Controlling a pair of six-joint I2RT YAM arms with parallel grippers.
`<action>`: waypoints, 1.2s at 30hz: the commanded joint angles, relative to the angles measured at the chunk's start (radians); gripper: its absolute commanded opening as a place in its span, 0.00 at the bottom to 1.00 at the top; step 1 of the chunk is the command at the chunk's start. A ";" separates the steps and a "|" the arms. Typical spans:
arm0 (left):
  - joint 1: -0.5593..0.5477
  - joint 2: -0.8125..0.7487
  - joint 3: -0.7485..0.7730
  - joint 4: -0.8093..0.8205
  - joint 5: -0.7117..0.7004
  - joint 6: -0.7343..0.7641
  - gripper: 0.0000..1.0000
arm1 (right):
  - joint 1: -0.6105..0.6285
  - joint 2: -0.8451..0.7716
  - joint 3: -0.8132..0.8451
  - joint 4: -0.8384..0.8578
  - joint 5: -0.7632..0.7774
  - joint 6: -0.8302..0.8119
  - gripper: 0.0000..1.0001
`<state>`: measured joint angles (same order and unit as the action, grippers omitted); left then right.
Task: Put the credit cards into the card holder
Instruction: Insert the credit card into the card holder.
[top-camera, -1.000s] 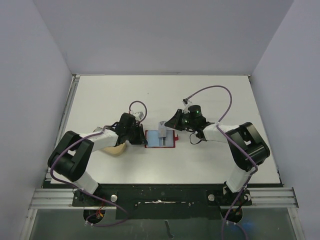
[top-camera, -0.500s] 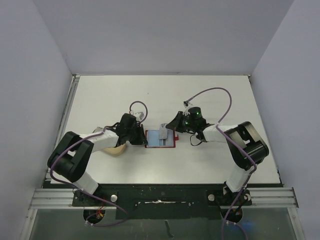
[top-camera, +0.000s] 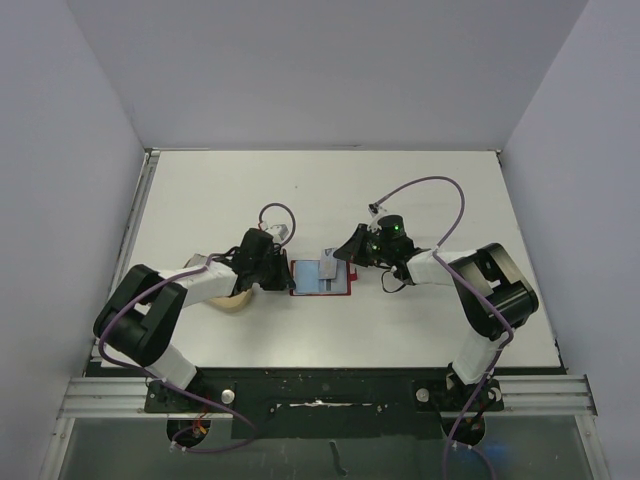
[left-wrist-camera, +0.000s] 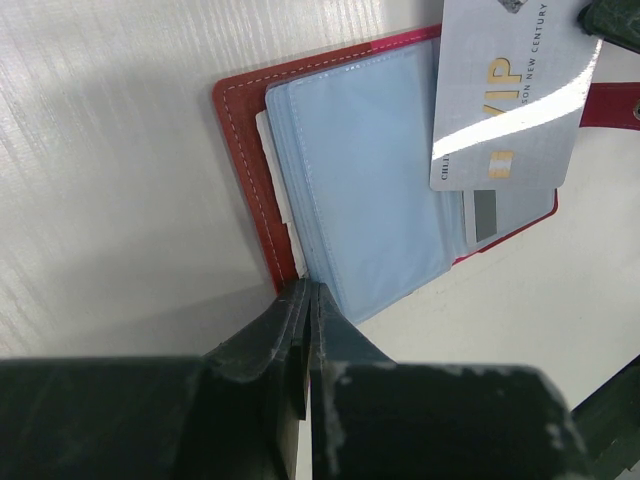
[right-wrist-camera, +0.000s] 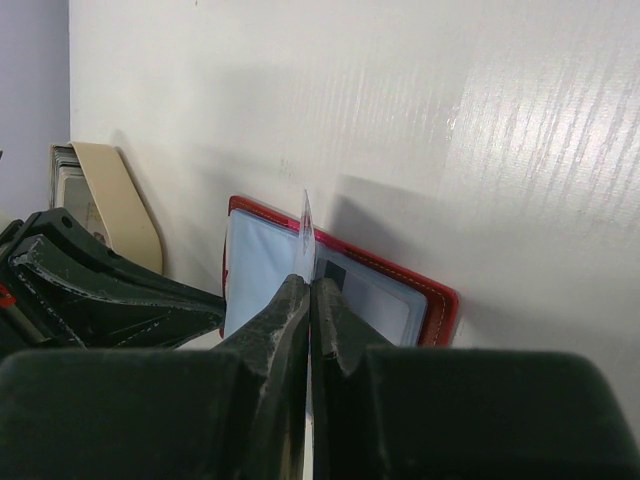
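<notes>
1. The card holder (top-camera: 322, 284) lies open on the table (top-camera: 200, 200), sleeves up, ready for loading.
2. Left gripper (left-wrist-camera: 305, 292), jaws together, presses the holder's left edge, likely pinning it flat.
3. Right gripper (right-wrist-camera: 308, 285) pinches a credit card (left-wrist-camera: 505, 100) edge-on above the holder's middle, aiming for a pocket.

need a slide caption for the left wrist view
Closed left gripper at the edge of the open red card holder; a silver credit card tilted over its blue sleeves.

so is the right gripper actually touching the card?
Touching. The right wrist view shows the silver card edge-on, pinched between the shut fingers of the right gripper, over the open red card holder.
</notes>
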<state>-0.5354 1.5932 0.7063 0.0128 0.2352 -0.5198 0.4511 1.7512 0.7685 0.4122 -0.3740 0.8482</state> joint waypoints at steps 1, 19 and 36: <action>-0.020 -0.014 -0.024 -0.036 0.012 -0.005 0.00 | -0.007 -0.027 -0.008 0.052 0.026 -0.025 0.00; -0.029 -0.013 -0.024 -0.036 0.009 -0.009 0.00 | -0.007 -0.029 -0.016 0.056 0.036 -0.040 0.00; -0.030 -0.012 -0.024 -0.036 0.010 -0.011 0.00 | -0.004 -0.021 -0.015 0.066 0.042 -0.064 0.00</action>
<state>-0.5449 1.5894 0.7013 0.0181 0.2314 -0.5224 0.4503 1.7508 0.7551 0.4187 -0.3573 0.8188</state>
